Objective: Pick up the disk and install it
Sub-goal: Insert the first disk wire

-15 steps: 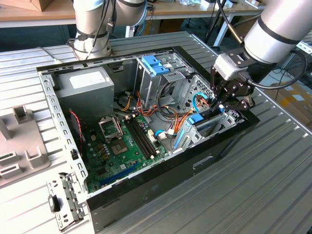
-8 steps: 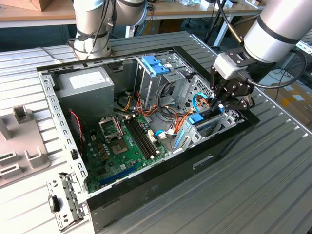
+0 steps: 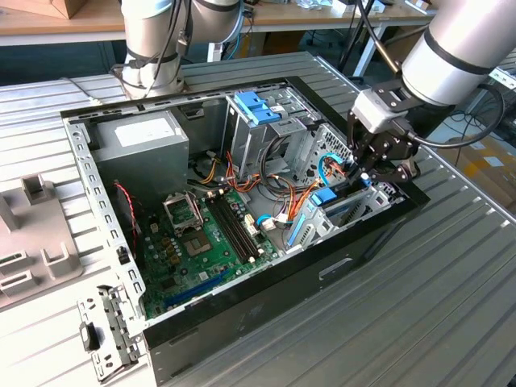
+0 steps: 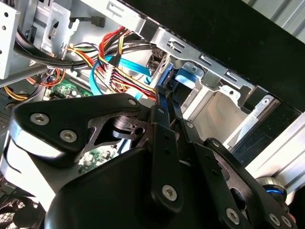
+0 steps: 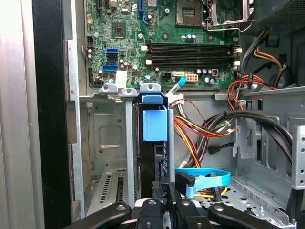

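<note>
The disk [image 3: 324, 196] stands on edge in a slot of the grey metal cage [image 3: 355, 210] at the computer case's front corner, on the exterior view's right. Its blue bracket [image 5: 155, 125] faces up toward the first wrist view, with the dark body below it. My gripper [image 3: 364, 171] hangs just above that slot. In the second wrist view its black fingers [image 4: 161, 124] converge to a nearly shut tip, gripper [image 4: 163, 93], right at the blue bracket [image 4: 183, 78]. I see the disk's edge between the fingers. The gripper [image 5: 166, 191] lines up with the disk's edge.
The open case holds a green motherboard [image 3: 201, 234], a large grey power-supply box [image 3: 145, 141], an upper cage with light-blue latches [image 3: 258, 109], and bundles of orange, red and blue cables [image 5: 205, 179] beside the slot. A loose metal bracket [image 3: 101, 334] lies on the table.
</note>
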You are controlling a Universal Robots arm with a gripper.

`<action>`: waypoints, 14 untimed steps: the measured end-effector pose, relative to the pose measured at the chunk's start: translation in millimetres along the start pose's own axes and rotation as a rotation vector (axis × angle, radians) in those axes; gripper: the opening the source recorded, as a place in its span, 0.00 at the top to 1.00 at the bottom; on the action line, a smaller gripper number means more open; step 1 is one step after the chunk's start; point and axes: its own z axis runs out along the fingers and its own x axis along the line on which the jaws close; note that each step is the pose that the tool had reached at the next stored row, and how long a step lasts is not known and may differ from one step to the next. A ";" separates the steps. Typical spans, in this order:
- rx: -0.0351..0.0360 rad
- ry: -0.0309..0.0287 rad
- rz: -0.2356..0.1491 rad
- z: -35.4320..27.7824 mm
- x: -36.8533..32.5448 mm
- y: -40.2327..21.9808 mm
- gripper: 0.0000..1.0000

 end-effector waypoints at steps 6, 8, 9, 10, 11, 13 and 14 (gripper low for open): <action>0.0000 0.0002 0.000 3.1 0.4 0.1 0.83; 0.0000 -0.0001 0.000 3.5 0.4 0.1 0.83; 0.0000 0.0000 0.000 3.5 0.5 0.1 0.83; 0.0000 -0.0007 0.000 3.9 0.5 0.2 0.82; 0.0000 -0.0006 0.000 3.9 0.5 0.2 0.82; 0.0000 -0.0002 0.000 3.9 0.5 0.2 0.69; 0.0000 -0.0002 0.000 3.9 0.5 0.2 0.69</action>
